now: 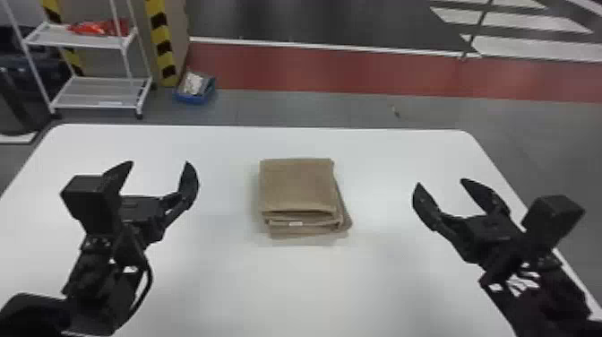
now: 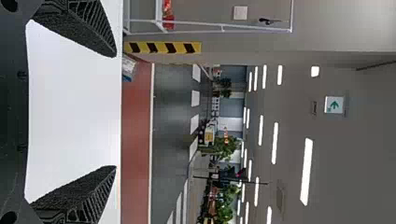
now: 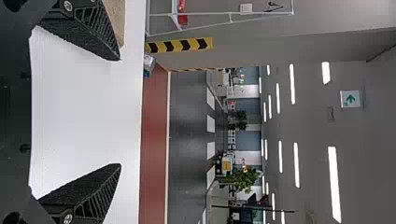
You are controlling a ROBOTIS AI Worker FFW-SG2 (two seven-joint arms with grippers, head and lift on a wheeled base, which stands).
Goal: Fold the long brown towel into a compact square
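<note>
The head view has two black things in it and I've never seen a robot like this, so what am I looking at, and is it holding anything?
Those are the robot's two arms, each ending in a gripper with two flat fingers: the left gripper and the right gripper. Both are open and hold nothing. That picture looks forward and down from the robot's head. The other two come from cameras on its wrists and are turned sideways. Between the grippers, a brown towel lies folded in layers on a white table.
</note>
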